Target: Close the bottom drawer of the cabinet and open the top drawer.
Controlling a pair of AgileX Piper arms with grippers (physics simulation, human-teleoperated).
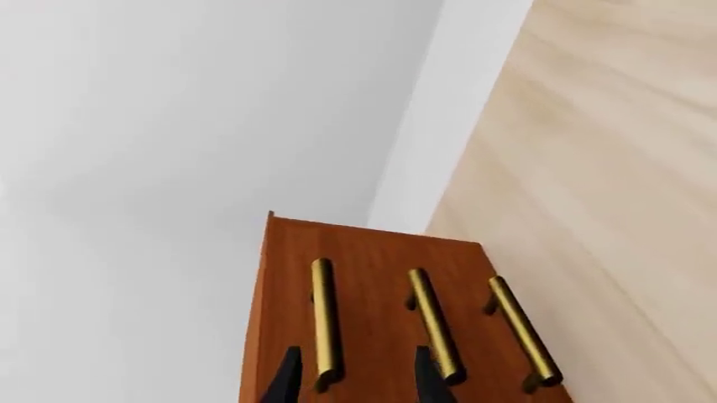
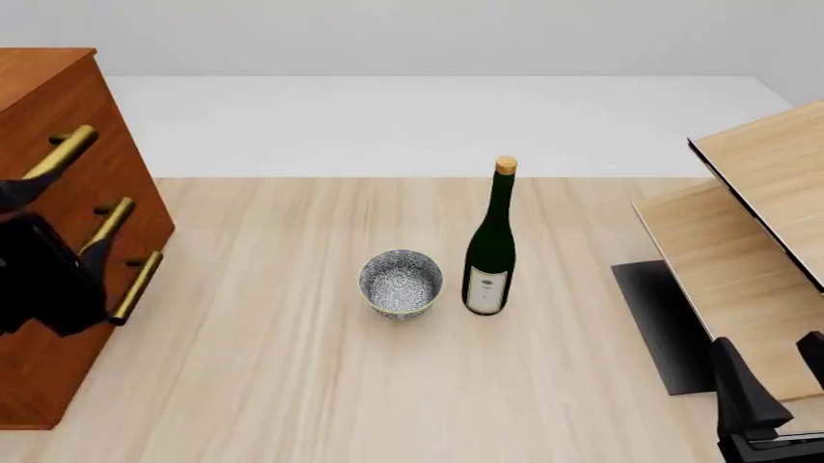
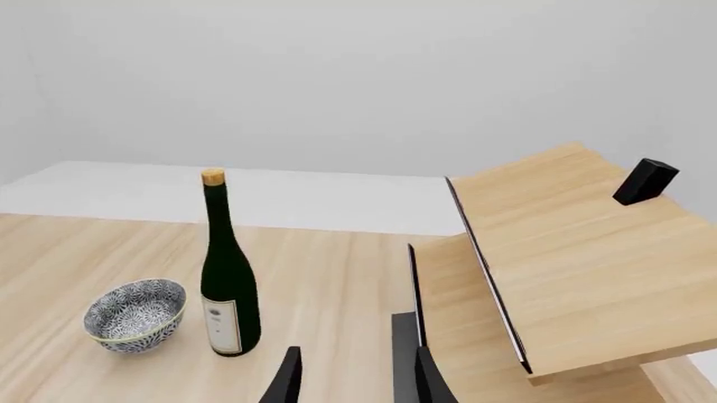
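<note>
The reddish-brown cabinet [image 2: 52,125] stands at the table's left edge. In the left wrist view its front [image 1: 375,277] shows three brass handles, and all three drawer fronts look flush. The top drawer's handle [image 1: 325,323] lies between my left gripper's [image 1: 358,382] open fingers, not clamped. The bottom drawer's handle [image 1: 523,332] is the one nearest the table. In the front view my left gripper [image 2: 23,193] is at the top handle [image 2: 62,152], above the bottom handle [image 2: 135,286]. My right gripper [image 2: 773,371] is open and empty at the front right.
A green bottle [image 2: 491,241] and a patterned bowl [image 2: 400,283] stand mid-table. Pale slanted wooden boards [image 2: 759,222] rise at the right over a black mat [image 2: 657,318]. My right gripper [image 3: 356,382] points toward them.
</note>
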